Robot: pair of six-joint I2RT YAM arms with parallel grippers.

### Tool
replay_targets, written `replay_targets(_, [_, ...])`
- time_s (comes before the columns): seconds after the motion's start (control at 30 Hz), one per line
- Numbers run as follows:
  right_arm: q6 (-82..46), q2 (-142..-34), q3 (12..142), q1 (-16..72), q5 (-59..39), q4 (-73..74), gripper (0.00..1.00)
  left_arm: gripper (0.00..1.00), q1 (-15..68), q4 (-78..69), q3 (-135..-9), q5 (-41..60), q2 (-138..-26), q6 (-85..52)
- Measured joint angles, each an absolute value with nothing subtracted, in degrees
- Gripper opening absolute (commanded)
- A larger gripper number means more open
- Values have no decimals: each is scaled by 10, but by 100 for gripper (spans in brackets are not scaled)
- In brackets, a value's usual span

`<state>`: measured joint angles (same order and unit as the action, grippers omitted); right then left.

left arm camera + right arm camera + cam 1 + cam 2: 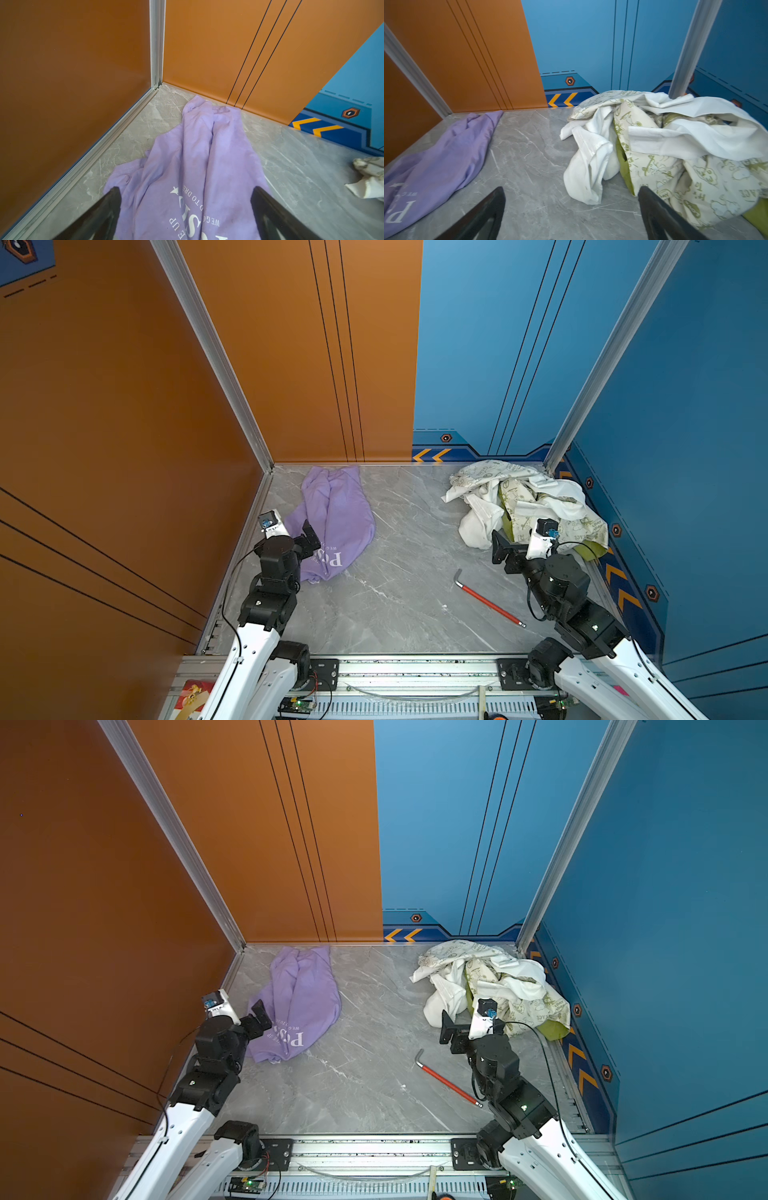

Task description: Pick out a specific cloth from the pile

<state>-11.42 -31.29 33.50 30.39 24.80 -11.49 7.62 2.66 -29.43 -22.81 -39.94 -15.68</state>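
The lilac-purple cloth [337, 512] [303, 994] with white lettering lies rumpled on the grey table at the back left, apart from the pile. My left gripper [308, 536] [186, 192] hovers open over its near, lettered end [197, 158], with nothing between the fingers. The pile [525, 499] [496, 979] of cream doodle-print, white and olive cloths sits in the back right corner. My right gripper [502, 548] [572, 193] stands open over bare table just in front of the pile [675, 149], one finger close to its cream edge, holding nothing.
A red-handled hex key [490, 605] [448, 1081] lies on the table at the front right, beside the right arm. An orange wall [124, 427] closes the left side and a blue wall [685, 448] the right. An aluminium rail [415, 668] runs along the front.
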Motion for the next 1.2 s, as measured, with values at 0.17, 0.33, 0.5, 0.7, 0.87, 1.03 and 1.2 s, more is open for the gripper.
replay_targets(0.17, [-86,-368,292,191,232,-55,100,98,46,-115,-221,-227,-502,-137])
replay_targets(0.33, [-90,-458,230,91,192,50,100,98,25,-202,-221,-234,-633,-137])
replay_targets(0.5, [-89,-564,188,36,163,167,100,98,25,-271,-221,-245,-722,-121])
replay_targets(0.7, [-88,-688,172,10,125,321,100,98,25,-358,-221,-247,-785,-85])
replay_targets(0.87, [-83,-758,175,10,92,388,100,98,25,-473,-206,-217,-837,-54])
replay_targets(1.03, [-69,-816,191,0,69,460,100,98,31,-528,-193,-192,-899,-25])
replay_targets(1.2, [-61,-885,170,-5,44,536,100,98,38,-547,-195,-188,-900,-12])
